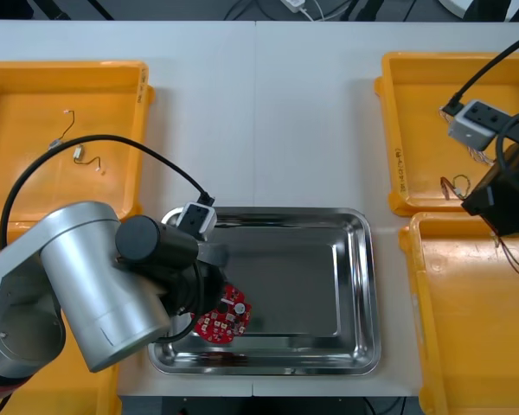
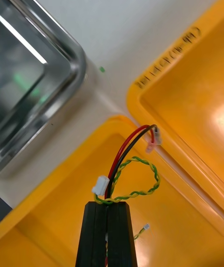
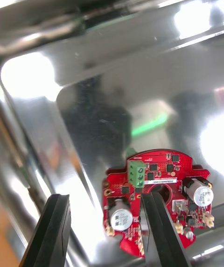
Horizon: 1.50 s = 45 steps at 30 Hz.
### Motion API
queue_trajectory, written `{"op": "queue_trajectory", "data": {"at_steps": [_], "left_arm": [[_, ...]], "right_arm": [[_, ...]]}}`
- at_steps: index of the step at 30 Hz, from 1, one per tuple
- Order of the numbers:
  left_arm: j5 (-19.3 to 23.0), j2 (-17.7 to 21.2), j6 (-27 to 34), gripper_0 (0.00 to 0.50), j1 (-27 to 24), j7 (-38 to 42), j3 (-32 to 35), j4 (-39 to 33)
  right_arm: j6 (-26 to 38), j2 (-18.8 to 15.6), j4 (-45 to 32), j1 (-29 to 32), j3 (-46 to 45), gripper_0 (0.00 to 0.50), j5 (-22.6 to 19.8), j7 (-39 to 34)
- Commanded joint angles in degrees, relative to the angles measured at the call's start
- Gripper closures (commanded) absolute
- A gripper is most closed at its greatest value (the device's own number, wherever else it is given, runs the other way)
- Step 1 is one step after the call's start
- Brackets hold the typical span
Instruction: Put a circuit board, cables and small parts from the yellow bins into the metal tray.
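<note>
Nearest, the left gripper hangs low over the near-left corner of the metal tray. The left wrist view shows its fingers spread well apart. One finger crosses in front of the round red circuit board, which lies flat on the tray floor in that corner, component side up. Whether that finger touches the board cannot be determined. The front view adds that the left arm covers part of the board from above. Farther back, to the right of the tray, the right gripper is above the meeting rims of the near right yellow bin and the far right yellow bin. The right wrist view shows detail that the front view does not resolve. The fingers are clamped together on a red and black cable and a twisted yellow and green cable. Both cables loop out beyond the fingertips, and a white connector sits just past them. Farthest, to the left of the tray, the far left yellow bin holds a thin cable and a small metal part.
</note>
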Motion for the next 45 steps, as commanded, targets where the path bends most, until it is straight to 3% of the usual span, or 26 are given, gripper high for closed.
{"op": "queue_trajectory", "data": {"at_steps": [1,12,24,38,45], "left_arm": [[4.23,2.66,2.61,0.076,-3.83,2.68,4.44,-3.38],[13.99,6.09,5.86,0.077,-8.75,1.45,11.12,-3.47],[25.59,12.33,8.68,0.075,-15.52,-3.56,16.48,1.02],[29.54,14.09,8.94,0.077,-21.58,-16.74,20.35,14.99],[30.6,15.15,8.94,0.074,-23.6,-24.91,23.16,22.02]], "right_arm": [[0.25,4.28,-2.86,-4.64,5.69,0.5,2.04,-1.44],[0.25,13.86,-4.35,-7.45,13.51,0.5,5.03,-0.65],[0.25,18.95,-7.34,-7.36,25.9,0.5,13.99,-0.04],[0.25,20.62,-7.34,-6.22,38.91,0.5,25.16,2.6],[0.25,20.89,-7.34,-4.81,41.02,0.5,26.21,4.27]]}}
